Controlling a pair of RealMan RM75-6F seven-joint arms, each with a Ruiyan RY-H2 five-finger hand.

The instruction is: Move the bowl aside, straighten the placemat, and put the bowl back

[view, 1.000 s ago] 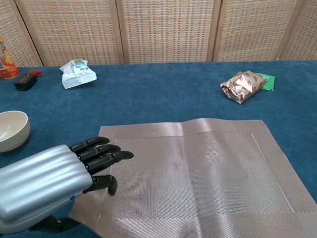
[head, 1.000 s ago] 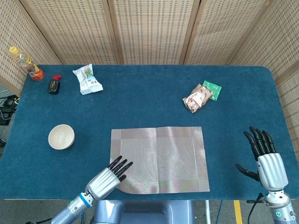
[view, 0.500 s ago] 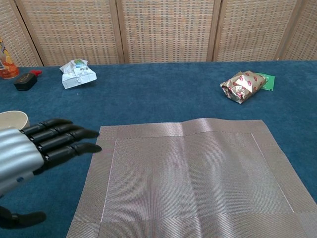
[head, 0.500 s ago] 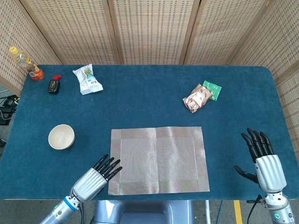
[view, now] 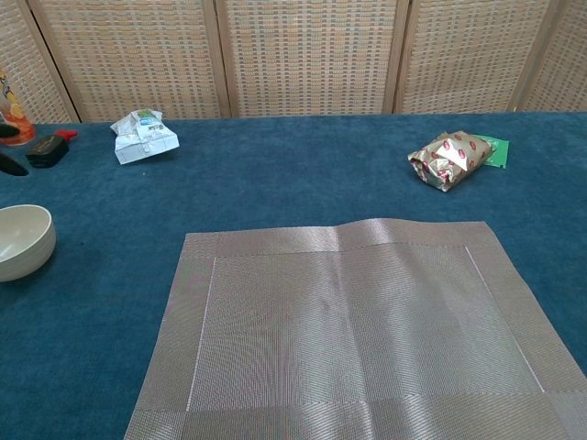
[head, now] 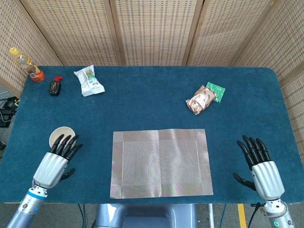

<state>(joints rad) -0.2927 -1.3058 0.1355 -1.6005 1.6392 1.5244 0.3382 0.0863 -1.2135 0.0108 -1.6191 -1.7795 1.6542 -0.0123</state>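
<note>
Table: blue cloth, unchanged over the last second.

Mat: now flat and square to the near table edge, at 6 o'clock of the table centre. A second ago its near-left corner was folded under the left hand; half a second ago it already lay flat. One slight ridge shows on the far border in the chest view. Judgement: straightening step done.

Left hand: has swung off the mat's near-left corner and out to 9 o'clock of the mat. Fingers released and spread, holding nothing, tips over the near rim of the bowl; contact cannot be told from the head view.

Right hand: at 3 o'clock of the mat, well apart from it, fingers spread, empty. It has drifted slightly nearer the mat.

Bowl: upright on the cloth at 9 o'clock of the mat, apart from it, not moved in this second. Judgement: the left hand is rising and moving past the bowl, not lining up for a grasp; the bowl stays beside the mat.
</note>
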